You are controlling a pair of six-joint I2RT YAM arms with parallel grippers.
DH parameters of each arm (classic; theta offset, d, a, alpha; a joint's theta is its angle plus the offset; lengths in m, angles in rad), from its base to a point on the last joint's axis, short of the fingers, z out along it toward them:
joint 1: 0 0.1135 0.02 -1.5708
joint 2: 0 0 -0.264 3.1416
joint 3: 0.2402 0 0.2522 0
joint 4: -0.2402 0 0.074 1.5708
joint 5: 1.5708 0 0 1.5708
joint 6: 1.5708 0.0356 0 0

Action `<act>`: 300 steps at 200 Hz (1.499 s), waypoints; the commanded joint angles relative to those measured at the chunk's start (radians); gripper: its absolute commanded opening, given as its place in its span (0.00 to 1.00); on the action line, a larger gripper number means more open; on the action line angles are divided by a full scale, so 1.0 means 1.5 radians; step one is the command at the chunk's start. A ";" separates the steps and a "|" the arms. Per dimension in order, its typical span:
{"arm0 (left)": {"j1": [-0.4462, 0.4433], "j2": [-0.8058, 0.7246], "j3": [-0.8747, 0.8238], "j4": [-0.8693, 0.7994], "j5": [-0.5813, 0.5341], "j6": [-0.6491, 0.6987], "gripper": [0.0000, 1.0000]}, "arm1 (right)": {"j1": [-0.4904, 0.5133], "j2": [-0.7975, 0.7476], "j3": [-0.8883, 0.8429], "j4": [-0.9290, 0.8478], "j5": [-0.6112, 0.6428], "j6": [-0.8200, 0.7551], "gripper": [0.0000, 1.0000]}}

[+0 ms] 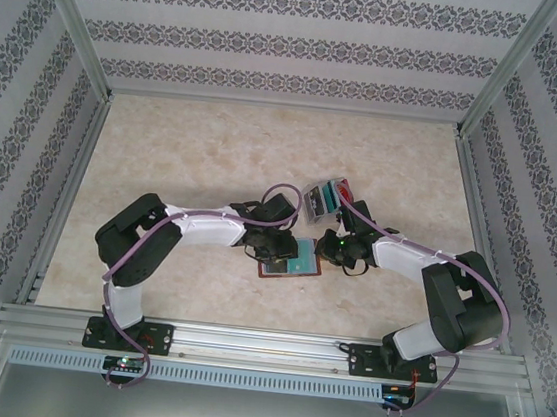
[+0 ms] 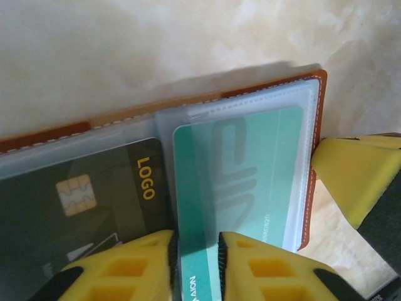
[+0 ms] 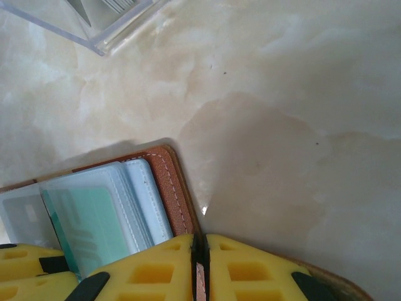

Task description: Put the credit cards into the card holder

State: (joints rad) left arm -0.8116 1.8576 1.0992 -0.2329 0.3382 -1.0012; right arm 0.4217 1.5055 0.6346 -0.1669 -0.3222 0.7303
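Note:
The reddish-brown card holder [image 1: 291,261] lies open on the table between both arms. A teal credit card [image 2: 244,169] sits partly inside one of its clear sleeves. The card's near end shows in the narrow gap between my left gripper's [image 2: 198,241] fingers, which are slightly open over it. A dark grey card [image 2: 75,200] marked LOGO fills the sleeve to the left. My right gripper [image 3: 200,241] is shut on the holder's leather cover edge [image 3: 178,188]; one of its yellow fingers [image 2: 354,172] appears at the holder's right side in the left wrist view.
A clear plastic tray [image 1: 324,200] holding more cards stands just beyond the holder; its corner [image 3: 106,22] shows in the right wrist view. Patterned walls and metal rails enclose the marble-look tabletop [image 1: 215,151].

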 commanded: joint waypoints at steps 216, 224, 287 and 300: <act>0.044 -0.129 0.004 -0.053 -0.102 0.090 0.53 | -0.076 -0.200 0.117 -0.189 0.086 -0.123 0.33; 0.060 -0.128 0.009 -0.032 -0.086 0.089 0.57 | -0.093 -0.193 0.144 -0.202 0.105 -0.158 0.38; 0.141 0.105 0.262 -0.036 0.051 0.073 0.61 | -0.124 0.049 0.403 -0.350 0.256 -0.322 0.40; 0.144 0.146 0.315 -0.061 0.052 0.077 0.60 | -0.131 0.069 0.416 -0.338 0.242 -0.323 0.42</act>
State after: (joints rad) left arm -0.5949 1.9869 1.4605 -0.2749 0.3588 -0.8936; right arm 0.2443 1.5543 1.2171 -0.5781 -0.0349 0.3191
